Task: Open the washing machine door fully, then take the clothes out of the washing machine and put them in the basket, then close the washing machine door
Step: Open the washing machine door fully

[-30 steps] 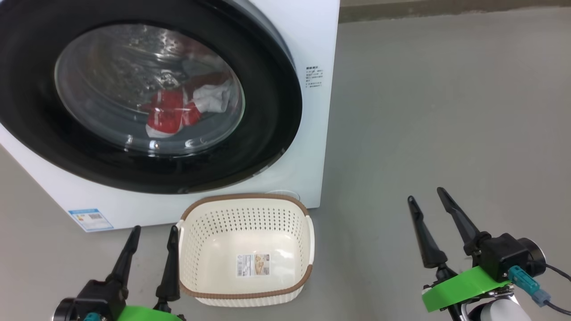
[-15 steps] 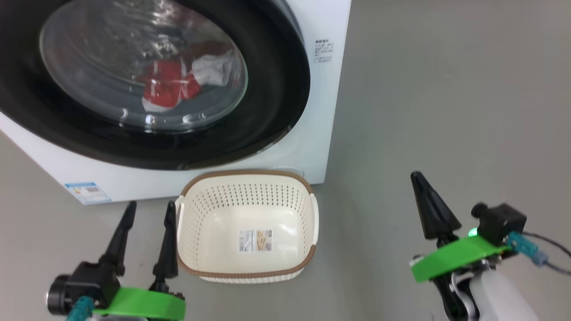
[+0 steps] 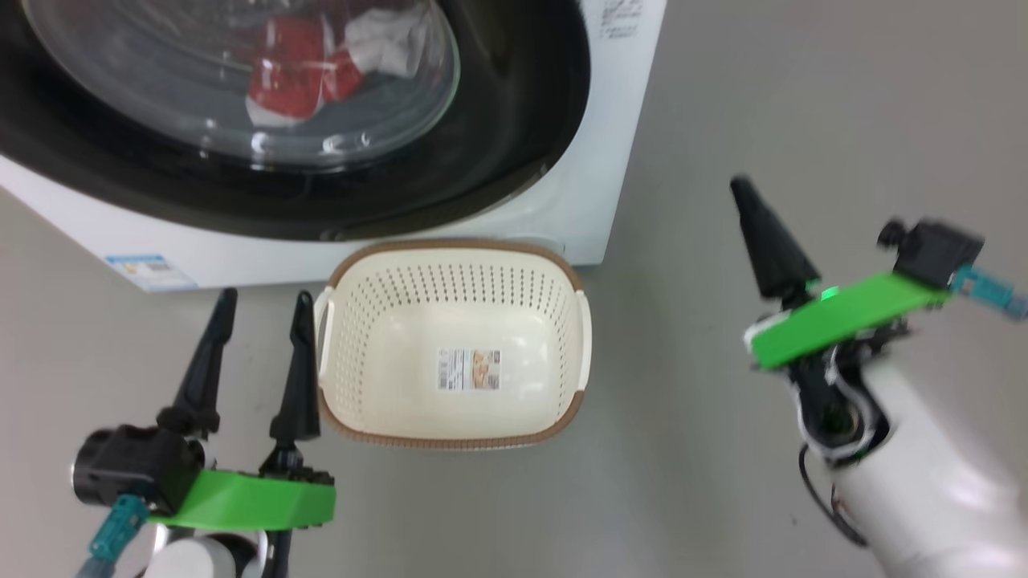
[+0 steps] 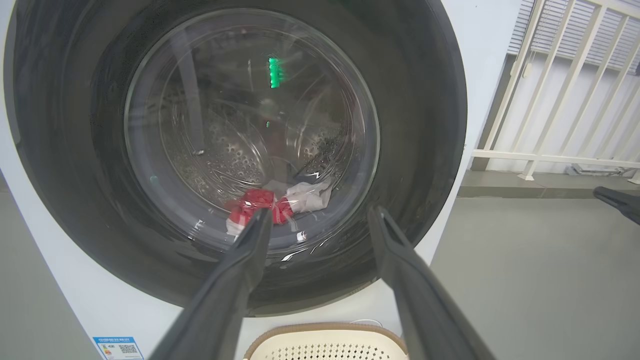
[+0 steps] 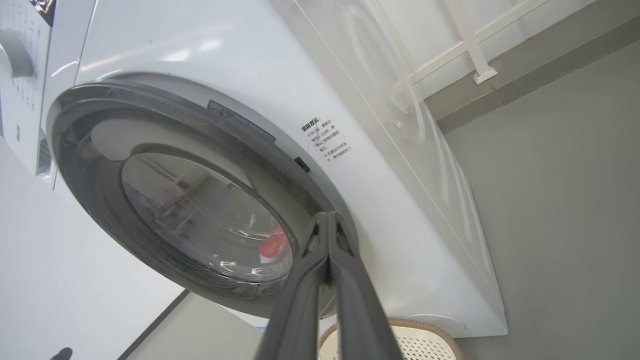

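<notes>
Head view: a white washing machine (image 3: 610,160) stands on a grey floor (image 3: 723,449). Its round, black-rimmed door (image 3: 514,144) is shut. Behind the door's clear glass (image 3: 161,96), red and white clothes (image 3: 285,76) lie low in the drum. A cream basket (image 3: 450,277) with a brown rim sits on the floor just in front of the machine, below the door, with a sticker (image 3: 470,369) on its bottom. The left hand (image 3: 265,295) is at the lower left with its two dark fingers spread wide, gripping nothing. Its inner finger is just beside the basket's left handle. The right hand (image 3: 743,193), blurred, is well to the right of the basket. Its fingers are pressed together into one point, with nothing between them. A blue label (image 3: 148,271) marks the machine's lower front corner.

Left wrist view: the left hand's fingers rise far apart and point at the lower half of the shut door. The clothes show through the glass just above one fingertip, with the door between them and the hand. The basket's rim peeks in at the bottom edge. The tip of the right hand shows at the far right, over the floor. A white railing (image 4: 565,100) stands beyond the machine.

Right wrist view: the right hand's fingers are closed flat against each other. Their tip lies over the door's outer rim, and I cannot tell whether it touches. A patch of red clothing shows through the glass just beside the fingers. The basket's rim is at the bottom edge.
</notes>
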`<state>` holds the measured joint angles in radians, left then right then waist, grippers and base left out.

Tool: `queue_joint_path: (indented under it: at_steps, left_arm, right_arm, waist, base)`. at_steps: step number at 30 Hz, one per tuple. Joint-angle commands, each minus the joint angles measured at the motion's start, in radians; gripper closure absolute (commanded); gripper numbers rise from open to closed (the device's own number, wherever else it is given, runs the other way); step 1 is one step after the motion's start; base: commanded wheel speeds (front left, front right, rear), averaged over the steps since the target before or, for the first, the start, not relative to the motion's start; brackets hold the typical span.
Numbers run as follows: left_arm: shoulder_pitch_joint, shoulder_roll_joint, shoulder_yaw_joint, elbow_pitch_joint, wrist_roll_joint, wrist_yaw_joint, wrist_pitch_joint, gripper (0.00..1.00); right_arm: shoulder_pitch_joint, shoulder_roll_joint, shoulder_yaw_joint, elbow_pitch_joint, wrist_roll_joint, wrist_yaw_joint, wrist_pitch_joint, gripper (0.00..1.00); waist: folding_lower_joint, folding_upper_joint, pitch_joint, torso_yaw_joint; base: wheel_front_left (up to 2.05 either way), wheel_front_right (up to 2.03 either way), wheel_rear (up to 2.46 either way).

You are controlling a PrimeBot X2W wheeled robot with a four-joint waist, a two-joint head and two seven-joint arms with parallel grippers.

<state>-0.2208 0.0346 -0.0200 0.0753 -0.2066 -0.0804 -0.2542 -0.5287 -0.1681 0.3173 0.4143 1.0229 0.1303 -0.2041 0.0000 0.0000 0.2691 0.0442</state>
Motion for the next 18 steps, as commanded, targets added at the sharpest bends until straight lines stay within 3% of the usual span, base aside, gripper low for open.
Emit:
queue_joint_path:
  at_steps: [1, 8, 18]
  left_arm:
    - [-0.031, 0.016, 0.029, -0.034, -0.009, 0.001, -0.008, 0.00]
    - [-0.062, 0.016, 0.031, -0.050, -0.011, -0.002, -0.008, 0.00]
    - [-0.093, 0.016, 0.027, -0.054, -0.005, -0.008, -0.008, 0.00]
  right_arm:
    - [-0.036, -0.007, 0.022, -0.036, 0.048, 0.000, 0.008, 1.00]
    - [-0.159, -0.047, 0.029, -0.067, 0.273, 0.000, 0.089, 1.00]
    - [-0.307, -0.065, -0.003, -0.077, 0.540, 0.000, 0.291, 1.00]
  waist:
    - [0.0000, 0.0000, 0.042, 0.018]
    - [0.0000, 0.0000, 0.098, 0.034]
    - [0.0000, 0.0000, 0.168, 0.055]
  base:
    - [0.00, 0.00, 0.00]
    - [0.00, 0.00, 0.00]
    - [0.00, 0.00, 0.00]
